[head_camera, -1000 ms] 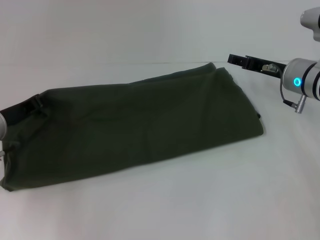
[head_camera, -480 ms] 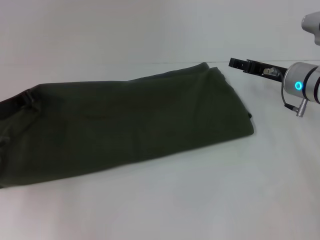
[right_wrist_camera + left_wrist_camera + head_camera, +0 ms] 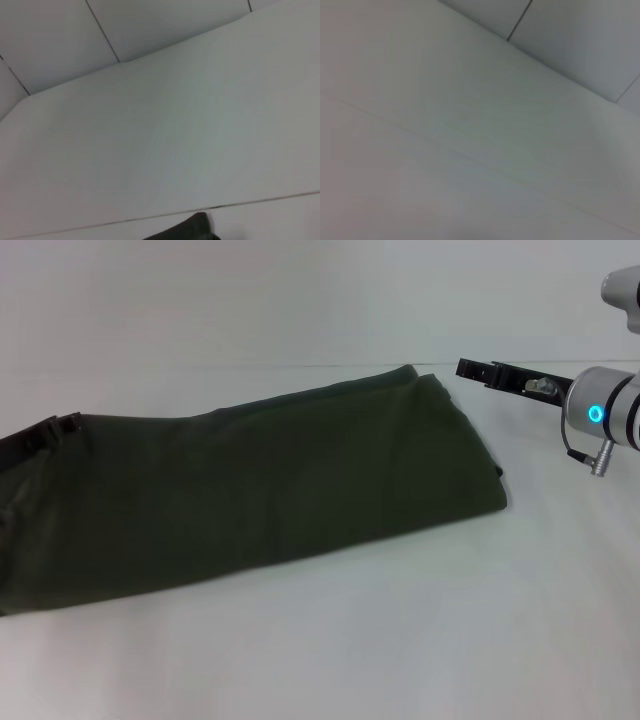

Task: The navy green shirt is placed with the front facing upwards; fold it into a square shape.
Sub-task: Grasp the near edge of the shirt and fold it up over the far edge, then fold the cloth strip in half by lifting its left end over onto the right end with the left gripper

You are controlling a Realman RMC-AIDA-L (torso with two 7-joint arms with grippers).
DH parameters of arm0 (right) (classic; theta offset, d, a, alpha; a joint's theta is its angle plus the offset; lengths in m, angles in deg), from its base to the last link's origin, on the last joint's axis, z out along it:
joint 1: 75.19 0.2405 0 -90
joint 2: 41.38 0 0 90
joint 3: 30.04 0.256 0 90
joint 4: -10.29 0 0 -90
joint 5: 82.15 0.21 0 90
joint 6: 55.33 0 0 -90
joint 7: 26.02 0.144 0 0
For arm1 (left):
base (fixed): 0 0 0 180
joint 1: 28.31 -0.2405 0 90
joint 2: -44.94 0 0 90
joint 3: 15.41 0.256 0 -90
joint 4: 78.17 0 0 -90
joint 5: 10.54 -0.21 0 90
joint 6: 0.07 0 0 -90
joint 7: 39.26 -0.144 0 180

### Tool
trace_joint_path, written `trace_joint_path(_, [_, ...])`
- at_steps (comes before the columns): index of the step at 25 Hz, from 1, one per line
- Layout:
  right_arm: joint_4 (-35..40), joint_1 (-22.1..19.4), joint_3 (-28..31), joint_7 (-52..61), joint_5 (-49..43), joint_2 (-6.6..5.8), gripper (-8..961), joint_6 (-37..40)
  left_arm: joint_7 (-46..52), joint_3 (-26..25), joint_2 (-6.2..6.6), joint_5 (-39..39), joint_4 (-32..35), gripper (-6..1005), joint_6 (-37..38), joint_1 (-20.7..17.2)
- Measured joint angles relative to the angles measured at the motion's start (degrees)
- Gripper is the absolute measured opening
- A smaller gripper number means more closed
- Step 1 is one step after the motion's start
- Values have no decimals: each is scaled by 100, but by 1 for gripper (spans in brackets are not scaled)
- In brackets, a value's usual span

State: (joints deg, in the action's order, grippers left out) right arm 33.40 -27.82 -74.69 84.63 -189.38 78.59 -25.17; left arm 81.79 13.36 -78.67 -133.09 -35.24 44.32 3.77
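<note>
The navy green shirt [image 3: 270,490] lies on the white table as a long dark olive band running from the left edge of the head view to its far right corner [image 3: 420,375]; no lettering or collar shows. My left gripper [image 3: 40,434] is a black shape at the far left edge, at the shirt's left end, and the cloth rises to meet it. My right gripper [image 3: 474,370] hovers just right of the shirt's far right corner, apart from the cloth. A small dark tip of the shirt [image 3: 192,227] shows in the right wrist view.
The white table [image 3: 400,640] stretches in front of the shirt and to its right. A pale wall [image 3: 300,300] stands behind the table's far edge. The left wrist view holds only white surfaces.
The shirt slid left by a small amount, its right end drawing back from the right arm. The left gripper moved up and outward with the shirt's left end. The right gripper barely moved.
</note>
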Motion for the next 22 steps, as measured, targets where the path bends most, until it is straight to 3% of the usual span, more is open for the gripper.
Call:
trace_joint_path(2, [-5,0,-4,0,0,0,777,-1,-6,-1,-1,9,73,153,-16,-29])
trace_joint_path(7, [-17,-5,-2,-3,0,0,777,-1,13,-4,7,11,300,373,-102,-110])
trace_joint_path(9, [-17,-8,-3,-4,0,0,777,0,125,1,73,-4,364,526,10,-150])
trace_joint_path(10, [-16,-14,-7,-4,0,1,776,1,271,19,160,-26,377,603,201,-173])
trace_joint_path(12, [-6,-25,-11,-2,0,0,776,8,591,52,369,-60,366,604,733,-205])
trace_joint_path(16, [34,-78,-17,12,0,-25,776,86,1166,105,1027,-177,219,605,2335,-276])
trace_joint_path(17, [41,-99,-20,13,0,-34,776,122,1303,119,1142,-262,218,605,2639,-294])
trace_joint_path(20, [50,-190,-13,12,0,-50,776,203,1684,124,1399,-749,381,606,3318,-372])
trace_joint_path(22, [57,-242,-3,5,0,-61,776,232,1859,120,1469,-1133,540,606,3530,-401])
